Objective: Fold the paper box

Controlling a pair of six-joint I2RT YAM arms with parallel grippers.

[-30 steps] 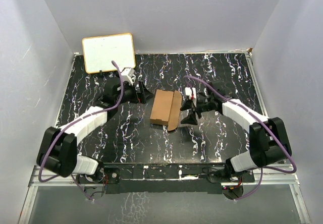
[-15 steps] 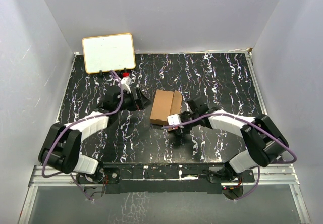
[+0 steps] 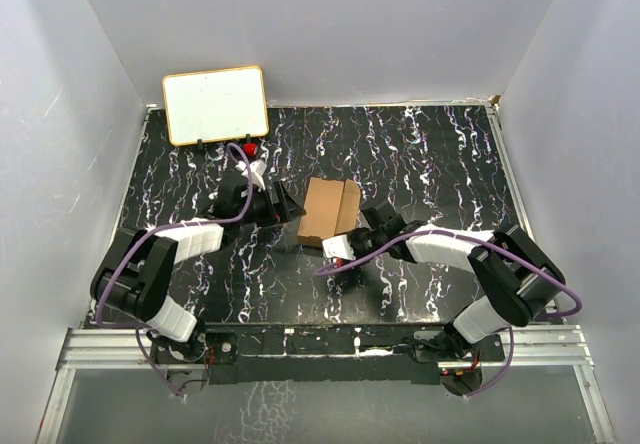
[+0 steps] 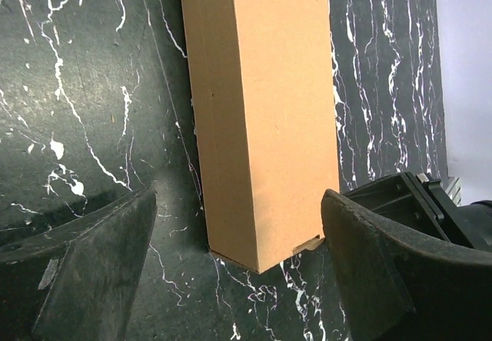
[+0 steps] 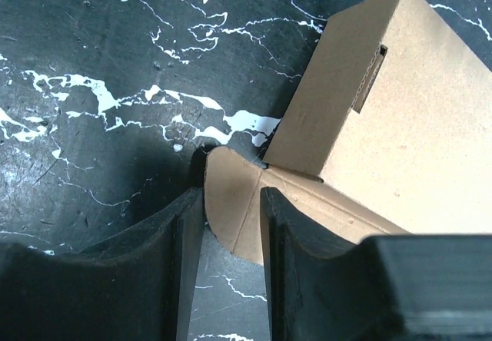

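Note:
The paper box (image 3: 325,211) is a small brown carton lying flat in the middle of the table. A rounded end flap (image 5: 234,203) sticks out from its near right corner. My left gripper (image 3: 287,207) is wide open just left of the carton. In the left wrist view the carton's end (image 4: 261,126) lies between and ahead of the spread fingers, and the gripper (image 4: 238,230) touches nothing. My right gripper (image 3: 345,247) is low at the near right corner. In the right wrist view its jaws (image 5: 232,203) stand narrowly apart with the flap between them.
A white board with a tan frame (image 3: 215,104) leans at the back left corner. White walls close in the left, back and right sides. The black marbled table (image 3: 430,154) has bare surface behind and to the right of the carton.
My right gripper has come down at the carton's near right corner and narrowed around the flap. My left gripper has edged closer to the carton's left side.

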